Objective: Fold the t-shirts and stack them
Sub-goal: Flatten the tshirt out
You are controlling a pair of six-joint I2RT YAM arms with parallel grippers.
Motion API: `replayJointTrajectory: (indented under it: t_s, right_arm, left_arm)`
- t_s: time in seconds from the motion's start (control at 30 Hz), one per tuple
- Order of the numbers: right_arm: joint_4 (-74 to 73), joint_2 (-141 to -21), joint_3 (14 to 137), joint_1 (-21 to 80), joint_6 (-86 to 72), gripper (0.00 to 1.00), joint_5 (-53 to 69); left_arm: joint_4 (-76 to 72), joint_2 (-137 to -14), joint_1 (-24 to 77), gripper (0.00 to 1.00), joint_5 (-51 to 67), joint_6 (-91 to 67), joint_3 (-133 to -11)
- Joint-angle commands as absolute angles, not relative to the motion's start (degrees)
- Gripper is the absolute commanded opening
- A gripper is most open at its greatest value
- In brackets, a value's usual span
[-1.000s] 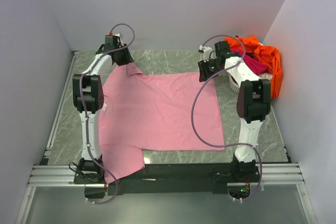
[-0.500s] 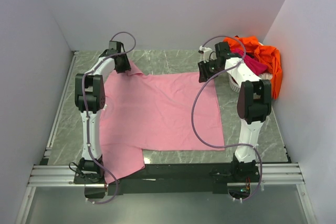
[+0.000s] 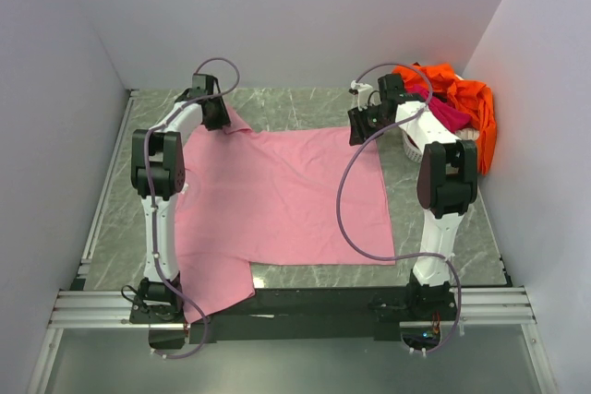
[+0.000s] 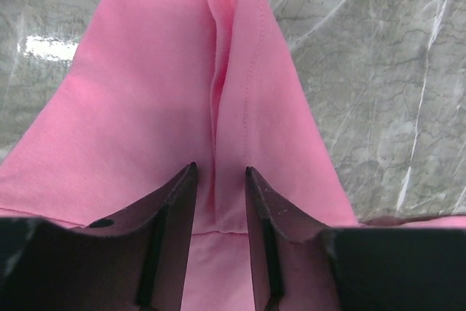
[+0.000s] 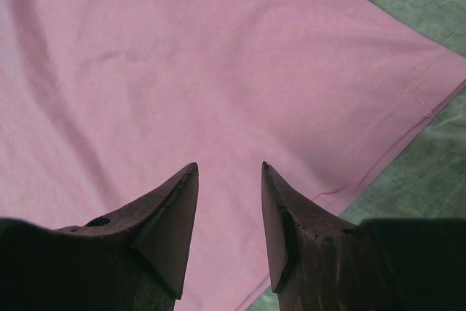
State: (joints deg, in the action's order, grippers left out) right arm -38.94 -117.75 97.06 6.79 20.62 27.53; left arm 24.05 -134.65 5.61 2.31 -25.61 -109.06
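Left jaws are parted, with the fingers [image 4: 175, 209] straddling a raised crease in the light pink t-shirt [image 3: 277, 200] at its far left corner, and they're not visibly pinching it. Right jaws are released too, hanging just above the same shirt near its far right hem corner. The shirt lies spread out on the marble surface [image 3: 305, 103] — the orange t-shirt [image 3: 471, 99] and magenta t-shirt [image 3: 448, 115] are heaped at the far right.

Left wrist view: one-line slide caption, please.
Left gripper straddles a raised fold of the pink shirt lying on the marbled table.
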Motion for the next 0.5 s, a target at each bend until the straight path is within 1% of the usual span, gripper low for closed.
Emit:
replayJointTrajectory:
  t_s: [0.0,0.23,0.47]
  right_arm:
    - [-37.62,-113.64,96.86,7.03,20.57,0.47,28.39]
    - [-37.62,-113.38,96.59,7.03,20.57,0.47,28.48]
    - [-37.62,-113.29,96.42,7.03,20.57,0.47,28.65]
  left_arm:
    - [23.64,-130.87,6.24,0.38,3.6,-26.19,-108.11]
    - [22.5,-128.67,6.68,0.36,2.82,-26.19,-106.52]
    - [22.06,-126.74,7.12,0.37,1.5,-25.84,-105.21]
